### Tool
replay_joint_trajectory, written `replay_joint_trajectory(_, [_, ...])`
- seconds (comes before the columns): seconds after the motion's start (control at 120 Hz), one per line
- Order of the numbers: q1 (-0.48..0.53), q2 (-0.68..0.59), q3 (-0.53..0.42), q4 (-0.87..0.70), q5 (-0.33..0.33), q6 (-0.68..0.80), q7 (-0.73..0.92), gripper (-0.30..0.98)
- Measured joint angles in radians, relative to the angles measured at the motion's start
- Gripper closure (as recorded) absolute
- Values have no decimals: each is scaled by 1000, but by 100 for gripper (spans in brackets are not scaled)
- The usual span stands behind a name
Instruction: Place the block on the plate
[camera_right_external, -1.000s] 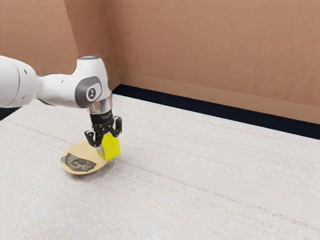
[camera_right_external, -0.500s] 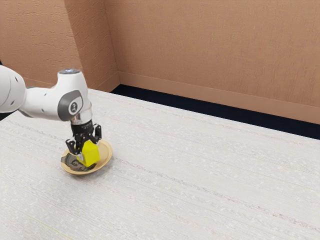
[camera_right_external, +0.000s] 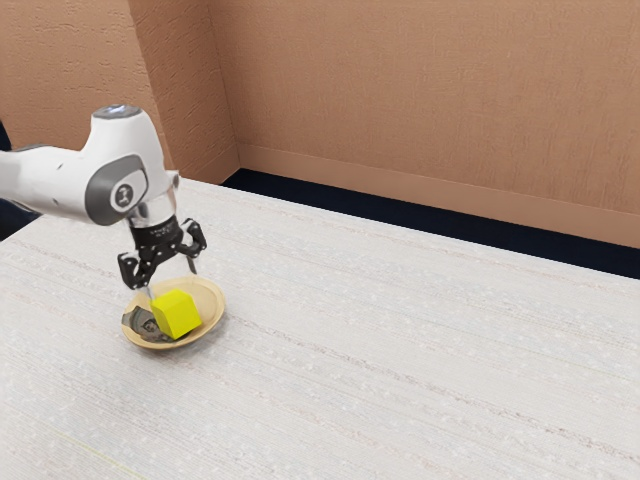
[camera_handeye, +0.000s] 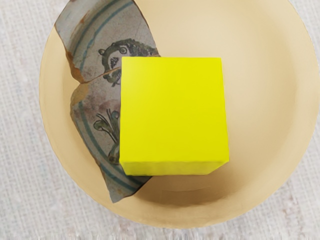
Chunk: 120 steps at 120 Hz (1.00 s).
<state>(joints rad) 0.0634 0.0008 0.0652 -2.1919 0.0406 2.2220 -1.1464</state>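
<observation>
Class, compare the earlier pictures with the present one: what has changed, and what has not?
The yellow block has moved toward the exterior view's left and down, from above the plate's edge onto the plate. The gripper, which held it, has let go: its fingers are now open and it has risen above the block. The plate has stayed put.

One plain yellow cube-shaped block (camera_right_external: 176, 315) is counted, on one round tan plate (camera_right_external: 213, 304) at the exterior view's eight o'clock. One grey, painted patch (camera_right_external: 140, 322) is found near that plate's nine o'clock there. At nine to ten o'clock, one white-and-grey robot arm (camera_right_external: 125, 165) and one black two-finger gripper (camera_right_external: 172, 281) are counted — plus one pale, streaked table (camera_right_external: 400, 350) below.
</observation>
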Motion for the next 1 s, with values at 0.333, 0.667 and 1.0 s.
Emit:
replay_joint_trajectory(0.333, [-50, 44, -13, 208, -28, -123, 422, 1])
replay_joint_trajectory(0.667, [-148, 74, 125, 485, -62, -357, 869, 0])
replay_joint_trajectory(1.0, [-149, 69, 117, 620, -35, -516, 1146, 0])
